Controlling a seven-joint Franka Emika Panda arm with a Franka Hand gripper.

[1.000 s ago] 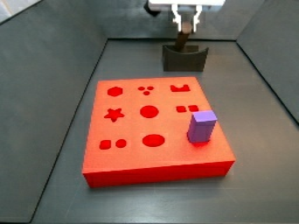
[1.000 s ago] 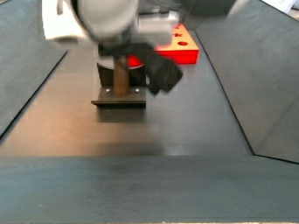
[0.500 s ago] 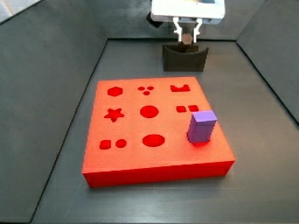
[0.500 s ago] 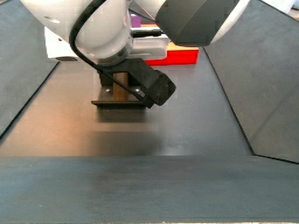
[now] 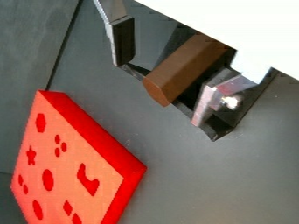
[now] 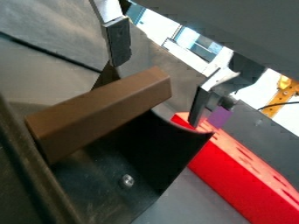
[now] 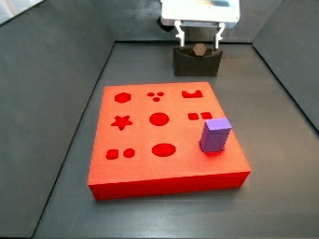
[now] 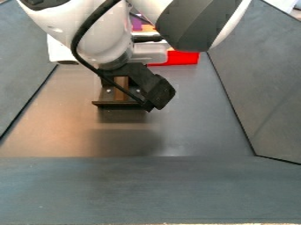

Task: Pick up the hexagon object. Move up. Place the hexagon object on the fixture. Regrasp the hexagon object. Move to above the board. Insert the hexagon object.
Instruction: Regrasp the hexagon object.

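Observation:
The hexagon object, a slim brown peg, lies on the dark fixture at the back of the floor. My gripper stands open around it, and both wrist views show a gap between each pad and the peg. In a side view the gripper hangs just above the fixture with its fingers spread. In the other side view the arm hides most of the fixture and part of the peg. The red board lies nearer the front, apart from the gripper.
A purple block stands upright on the board's right side. Grey walls close in the floor on both sides and at the back, just behind the fixture. The board's edge shows beside the fixture, and again in a wrist view.
The gripper came down onto the fixture with the peg, then its fingers spread apart and let the peg go. The board and purple block have not moved.

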